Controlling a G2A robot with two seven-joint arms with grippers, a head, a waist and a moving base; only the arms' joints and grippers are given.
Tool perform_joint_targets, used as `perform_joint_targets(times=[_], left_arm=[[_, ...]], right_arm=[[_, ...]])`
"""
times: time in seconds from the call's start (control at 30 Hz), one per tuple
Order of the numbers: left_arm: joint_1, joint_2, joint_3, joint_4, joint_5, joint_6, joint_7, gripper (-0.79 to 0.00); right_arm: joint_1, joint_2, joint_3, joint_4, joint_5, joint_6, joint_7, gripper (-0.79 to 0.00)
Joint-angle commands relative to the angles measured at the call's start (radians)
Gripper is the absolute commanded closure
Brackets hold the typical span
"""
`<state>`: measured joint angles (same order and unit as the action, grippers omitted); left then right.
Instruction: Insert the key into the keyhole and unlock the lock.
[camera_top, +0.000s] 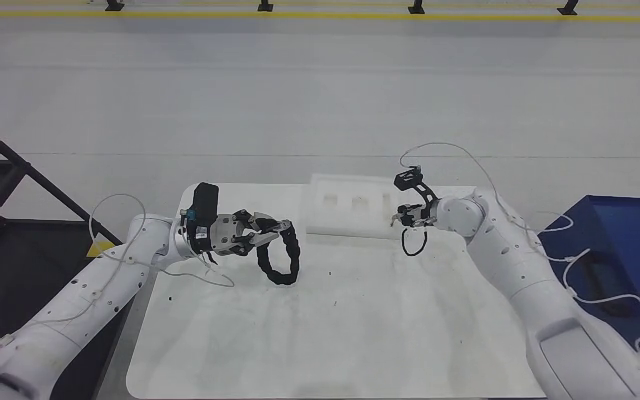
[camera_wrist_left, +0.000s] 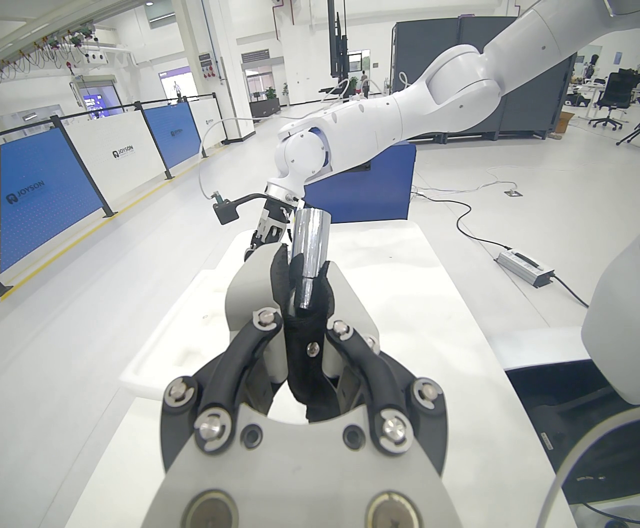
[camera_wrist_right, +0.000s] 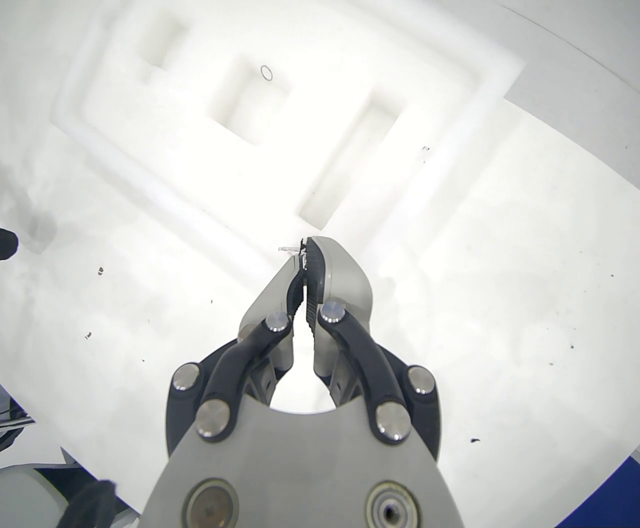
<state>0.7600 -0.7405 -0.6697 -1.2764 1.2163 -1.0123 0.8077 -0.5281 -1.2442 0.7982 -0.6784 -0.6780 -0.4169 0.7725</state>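
Left wrist view: chrome lock cylinder (camera_wrist_left: 310, 250)

arms (camera_top: 510, 265): white | pincer links (camera_wrist_right: 360, 350): black | screws (camera_wrist_right: 392, 421): silver

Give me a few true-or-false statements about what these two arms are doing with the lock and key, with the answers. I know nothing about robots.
1. The left arm's jaws are clamped on the lock, a chrome cylinder on a black cable. True.
2. The key is already in the keyhole. False: the key is pinched at the tip of the right arm's jaws, well apart from the lock.
3. The white foam tray at the back of the table has three recesses. True.
4. The lock sits in one of the tray's recesses. False: it is held in the left arm's jaws, beside the tray.
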Motion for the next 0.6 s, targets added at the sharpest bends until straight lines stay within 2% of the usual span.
perform_joint_targets(times=[0.0, 0.07, 0.1, 0.2, 0.27, 0.3, 0.37, 0.4, 0.57], left_arm=[[0.0, 0.0, 0.0, 0.0, 0.0, 0.0, 0.0, 0.0], [0.0, 0.0, 0.0, 0.0, 0.0, 0.0, 0.0, 0.0], [0.0, 0.0, 0.0, 0.0, 0.0, 0.0, 0.0, 0.0], [0.0, 0.0, 0.0, 0.0, 0.0, 0.0, 0.0, 0.0], [0.0, 0.0, 0.0, 0.0, 0.0, 0.0, 0.0, 0.0], [0.0, 0.0, 0.0, 0.0, 0.0, 0.0, 0.0, 0.0], [0.0, 0.0, 0.0, 0.0, 0.0, 0.0, 0.0, 0.0], [0.0, 0.0, 0.0, 0.0, 0.0, 0.0, 0.0, 0.0], [0.0, 0.0, 0.0, 0.0, 0.0, 0.0, 0.0, 0.0]], right_arm=[[0.005, -0.004, -0.003, 0.011, 0.001, -0.001, 0.0, 0.0], [0.012, -0.009, -0.007, 0.022, 0.0, -0.005, -0.001, -0.025], [0.015, -0.011, -0.008, 0.026, -0.001, -0.006, 0.0, -0.185], [0.023, -0.013, -0.007, 0.026, -0.004, -0.01, 0.003, -0.369], [0.026, -0.013, -0.006, 0.018, -0.008, 0.002, 0.01, -0.437], [0.026, -0.014, -0.002, 0.013, -0.002, 0.01, 0.014, -0.449], [0.023, -0.014, 0.005, 0.0, 0.01, 0.027, 0.025, -0.434], [0.021, -0.014, 0.007, -0.008, 0.016, 0.034, 0.033, -0.391], [0.017, -0.022, 0.008, -0.031, 0.048, 0.068, 0.069, -0.369]])
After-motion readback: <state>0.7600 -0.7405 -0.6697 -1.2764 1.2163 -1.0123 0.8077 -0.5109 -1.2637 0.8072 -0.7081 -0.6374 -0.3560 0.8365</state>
